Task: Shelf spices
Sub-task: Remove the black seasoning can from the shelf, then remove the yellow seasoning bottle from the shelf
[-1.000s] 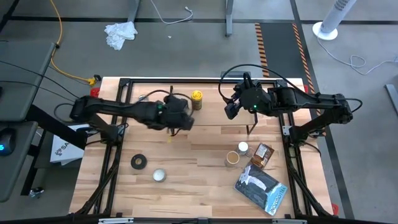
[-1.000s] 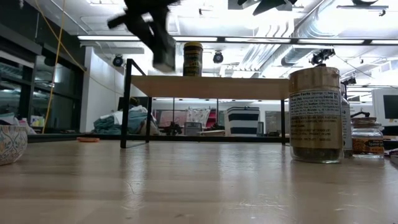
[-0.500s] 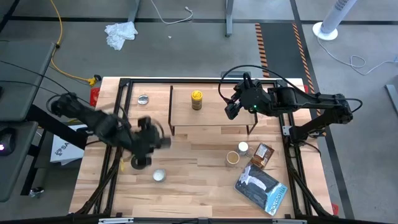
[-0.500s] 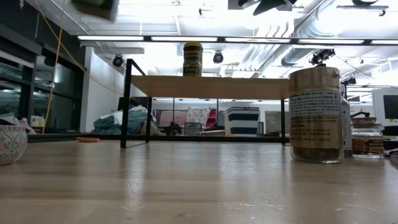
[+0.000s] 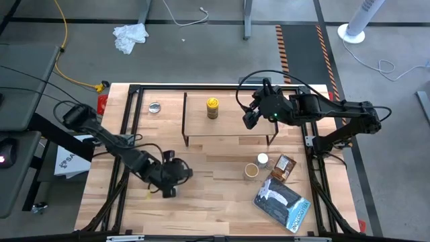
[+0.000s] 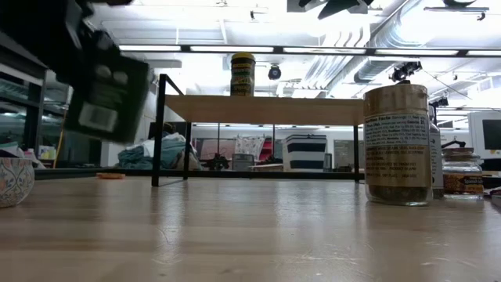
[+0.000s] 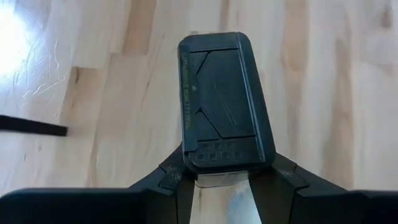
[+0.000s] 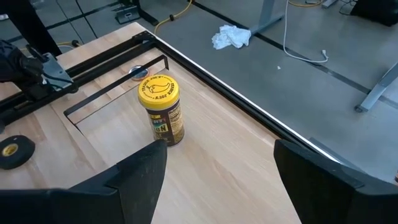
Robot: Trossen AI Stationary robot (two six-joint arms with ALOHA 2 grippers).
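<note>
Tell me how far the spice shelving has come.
Done: one yellow-lidded jar stands on the light wood shelf. In hand: the left gripper holds a dark rectangular container. Left: a tan-lidded jar, white-capped bottle and brown packet on the table. The right gripper hovers open above the shelf.

Left pincer (image 6: 98, 94) — motion-blurred; bowl (image 6: 14, 180) — edge-cropped

You have the yellow-lidded jar (image 5: 212, 107) standing on the shelf (image 5: 228, 124) at the table's (image 5: 215, 195) far side, with a small tin (image 5: 155, 107) to the shelf's left. To the shelf's near right, the tan-lidded jar (image 5: 251, 171), white-capped bottle (image 5: 263, 160) and brown packet (image 5: 283, 167) cluster together. The left gripper (image 5: 169, 185) is low over the near left of the table, and the right gripper (image 5: 250, 118) is over the shelf's right end.
</note>
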